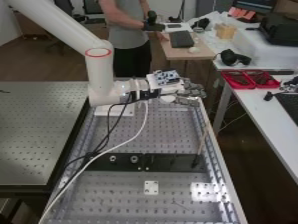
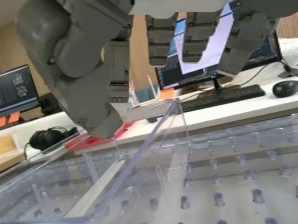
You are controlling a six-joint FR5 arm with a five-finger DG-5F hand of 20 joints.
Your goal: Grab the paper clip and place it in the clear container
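Floor (image 1: 41,66), high view; clear container (image 2: 138,172), wrist view

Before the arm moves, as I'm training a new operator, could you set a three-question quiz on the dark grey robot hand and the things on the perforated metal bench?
1. Multiple choice: in the high view, where along the perforated metal bench is the dark grey robot hand?
a) near end
b) middle
c) far end
2. True or false: the small white square plate lies between the hand and the long black plate.
3. Fill in the word: in the wrist view, the walls of the plastic container are ____, so things behind them show through.

Key: 1 c; 2 false; 3 transparent
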